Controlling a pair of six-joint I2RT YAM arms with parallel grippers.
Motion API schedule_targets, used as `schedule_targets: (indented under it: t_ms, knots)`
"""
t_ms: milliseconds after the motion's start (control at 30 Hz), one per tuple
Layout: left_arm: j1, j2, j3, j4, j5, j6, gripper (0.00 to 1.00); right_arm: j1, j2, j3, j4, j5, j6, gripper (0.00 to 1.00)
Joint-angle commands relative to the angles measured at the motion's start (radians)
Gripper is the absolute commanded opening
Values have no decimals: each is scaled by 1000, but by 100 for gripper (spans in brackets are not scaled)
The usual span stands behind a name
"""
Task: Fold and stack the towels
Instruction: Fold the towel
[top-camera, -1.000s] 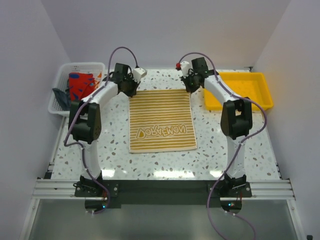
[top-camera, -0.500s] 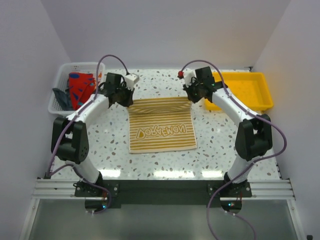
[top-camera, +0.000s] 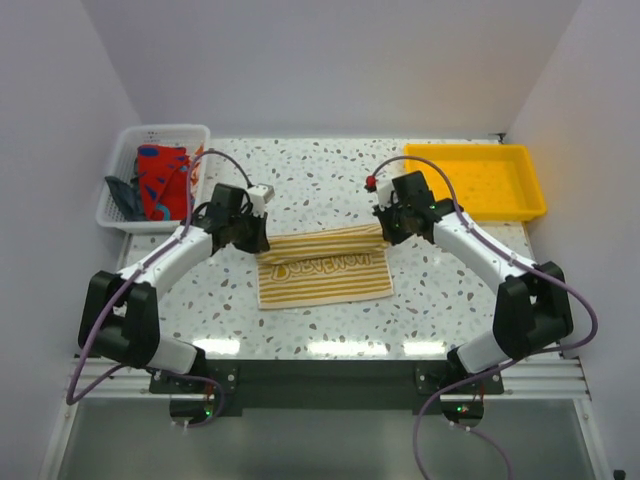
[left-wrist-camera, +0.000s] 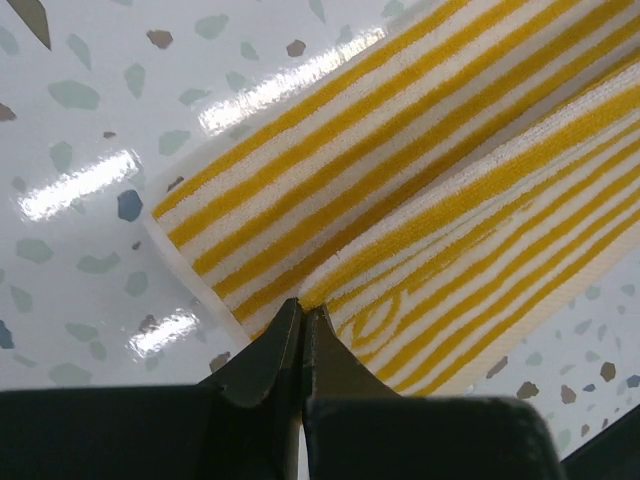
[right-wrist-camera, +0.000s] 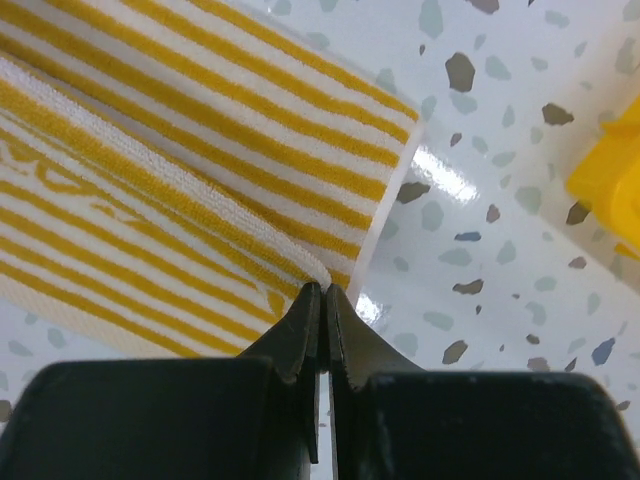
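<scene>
Far edge of the striped towel (top-camera: 322, 268) has come nearward, left gripper (top-camera: 254, 243) and right gripper (top-camera: 386, 235) each clamping a corner.

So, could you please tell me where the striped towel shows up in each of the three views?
Top external: striped towel in the middle of the picture, partly folded over.
Left wrist: it fills centre and right, a corner pinched in the left gripper.
Right wrist: it fills the left half, a corner pinched in the right gripper.
Shared landmark: the speckled table.
</scene>
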Motion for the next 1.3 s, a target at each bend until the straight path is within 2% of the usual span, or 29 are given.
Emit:
schedule_targets:
  t_ms: [0, 467, 667, 1033, 1267]
  knots:
    - [8, -68, -45, -6, -51, -70, 0, -18, -64, -44, 1, 112, 67, 0]
    - [6, -140, -129, -76, -44, -175, 0, -16, -85, -118, 15, 84, 217, 0]
    - [3, -122, -168, -73, -11, -224, 0, -16, -75, -162, 24, 18, 280, 0]
    - [2, -10, -214, -52, -15, -275, 0, -19, 56, -183, 60, 53, 325, 0]
    - [3, 91, -168, -24, -83, -278, 0, -22, 126, -161, 86, 80, 354, 0]
